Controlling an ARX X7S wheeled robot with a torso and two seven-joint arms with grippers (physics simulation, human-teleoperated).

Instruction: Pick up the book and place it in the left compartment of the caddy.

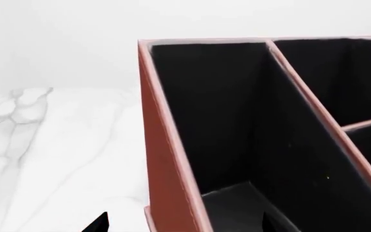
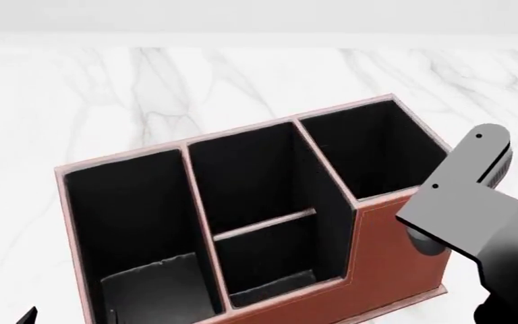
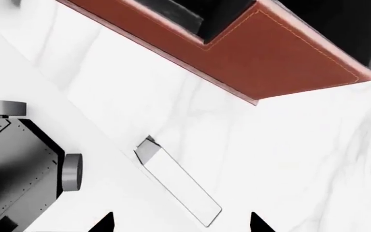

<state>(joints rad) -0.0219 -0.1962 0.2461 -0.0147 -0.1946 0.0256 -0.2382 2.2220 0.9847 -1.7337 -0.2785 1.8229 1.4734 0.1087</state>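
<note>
Head view: caddy [image 2: 394,270] unlabelled; left compartment [image 2: 124,202] empty; both pincers released.

bright, even light | soft faint shadows | no glare | renders slightly soft

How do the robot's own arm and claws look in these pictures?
In the head view the right arm is a boxy grey metal housing with rounded ends, small dark screws and a round joint cap. Of each claw only black pointed fingertips show at the wrist views' edges.
</note>
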